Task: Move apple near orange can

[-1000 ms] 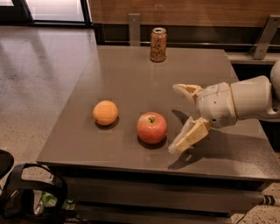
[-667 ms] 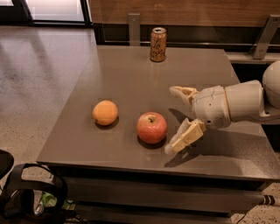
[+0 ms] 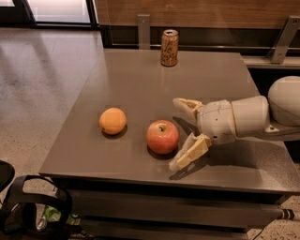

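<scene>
I think I am in an office break room: shiny speckled floor [image 3: 42, 84], wood wall [image 3: 211, 11], plain grey desk [image 3: 131, 79], a bag [image 3: 33, 211] below. My pincer [image 3: 180, 133] hangs over the desk's front, spread wide.
</scene>
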Controlling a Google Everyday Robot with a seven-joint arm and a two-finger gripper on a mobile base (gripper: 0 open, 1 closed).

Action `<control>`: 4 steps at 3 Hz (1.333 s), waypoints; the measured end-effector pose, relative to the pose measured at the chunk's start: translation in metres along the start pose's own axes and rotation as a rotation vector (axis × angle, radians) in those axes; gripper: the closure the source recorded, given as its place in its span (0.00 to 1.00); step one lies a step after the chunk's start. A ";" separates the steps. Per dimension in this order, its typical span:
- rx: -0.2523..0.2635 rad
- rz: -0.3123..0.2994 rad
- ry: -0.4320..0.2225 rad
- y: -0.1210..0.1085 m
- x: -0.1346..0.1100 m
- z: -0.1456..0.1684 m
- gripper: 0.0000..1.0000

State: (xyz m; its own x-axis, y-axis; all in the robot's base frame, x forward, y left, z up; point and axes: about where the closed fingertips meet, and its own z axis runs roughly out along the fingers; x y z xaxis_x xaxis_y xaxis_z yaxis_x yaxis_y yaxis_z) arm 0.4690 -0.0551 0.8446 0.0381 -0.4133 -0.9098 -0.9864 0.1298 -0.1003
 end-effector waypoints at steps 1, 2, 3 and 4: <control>-0.022 -0.016 -0.014 0.005 -0.002 0.011 0.03; -0.024 -0.017 -0.013 0.006 -0.003 0.012 0.25; -0.027 -0.020 -0.013 0.007 -0.005 0.013 0.49; -0.032 -0.023 -0.013 0.008 -0.006 0.015 0.80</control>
State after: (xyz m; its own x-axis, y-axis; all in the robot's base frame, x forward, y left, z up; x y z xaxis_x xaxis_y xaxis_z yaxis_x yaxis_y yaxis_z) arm 0.4635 -0.0377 0.8435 0.0628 -0.4043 -0.9125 -0.9899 0.0914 -0.1086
